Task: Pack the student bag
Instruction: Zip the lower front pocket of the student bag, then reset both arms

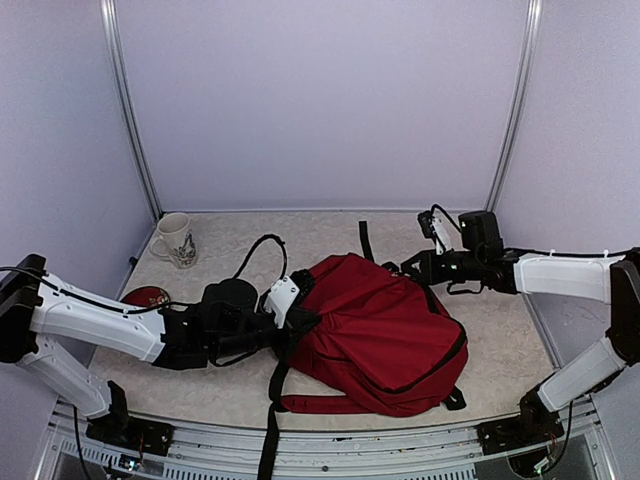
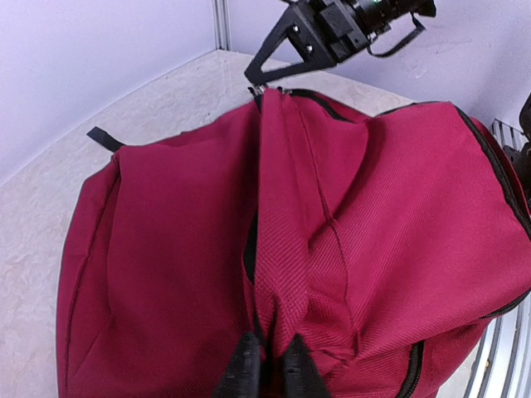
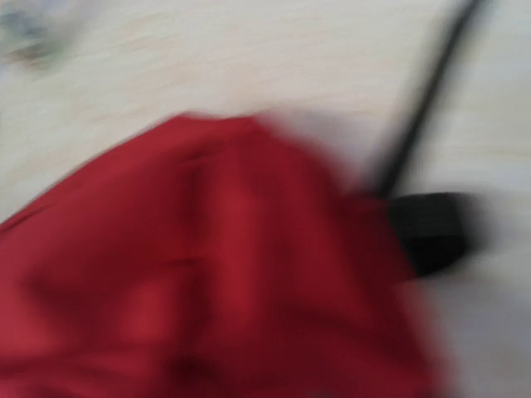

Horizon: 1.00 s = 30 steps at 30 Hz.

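The student bag, dark red with black straps and zippers, lies on its side mid-table. My left gripper is at its left end. In the left wrist view the black fingertips are shut on a raised fold of the bag's fabric, beside a narrow dark gap along the zipper seam. My right gripper is at the bag's far upper edge. Its tip touches the zipper end there. It is nearly shut. The right wrist view is blurred and shows red fabric, a black strap and the pale table top.
A white patterned mug stands at the back left. A small red round object lies behind my left arm. A black strap trails over the table's near edge. Pale walls enclose the table on three sides.
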Motion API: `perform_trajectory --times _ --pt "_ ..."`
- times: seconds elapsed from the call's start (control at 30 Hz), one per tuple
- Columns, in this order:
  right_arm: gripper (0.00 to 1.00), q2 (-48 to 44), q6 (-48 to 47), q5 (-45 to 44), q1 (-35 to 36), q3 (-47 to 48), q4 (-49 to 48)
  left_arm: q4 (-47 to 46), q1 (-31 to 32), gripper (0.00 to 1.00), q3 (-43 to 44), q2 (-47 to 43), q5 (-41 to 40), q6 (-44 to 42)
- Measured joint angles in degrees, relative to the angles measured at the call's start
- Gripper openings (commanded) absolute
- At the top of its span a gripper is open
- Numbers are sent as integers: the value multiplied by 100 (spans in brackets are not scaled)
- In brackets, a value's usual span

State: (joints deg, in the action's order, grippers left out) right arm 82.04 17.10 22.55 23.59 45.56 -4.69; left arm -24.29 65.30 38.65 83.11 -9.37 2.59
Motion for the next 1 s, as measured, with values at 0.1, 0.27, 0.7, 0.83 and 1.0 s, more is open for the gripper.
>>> perform_trajectory --times 0.1,0.27,0.7,0.83,1.0 --pt "100 26 -52 -625 -402 197 227 402 -42 99 66 -37 0 118" --pt "100 -402 20 -1152 -1069 295 299 1202 -483 99 660 -92 -129 448" --pt "100 -2037 503 -1213 -2966 -1725 -356 2693 -4138 99 459 -1174 -1141 2221" --pt "100 -2483 590 -1648 -2968 -2286 -662 2686 -4203 99 42 -1276 -1746 2380" --pt "100 -2677 699 -2124 -2968 -2677 -907 2673 -4203 99 -61 -1239 -2437 2413"
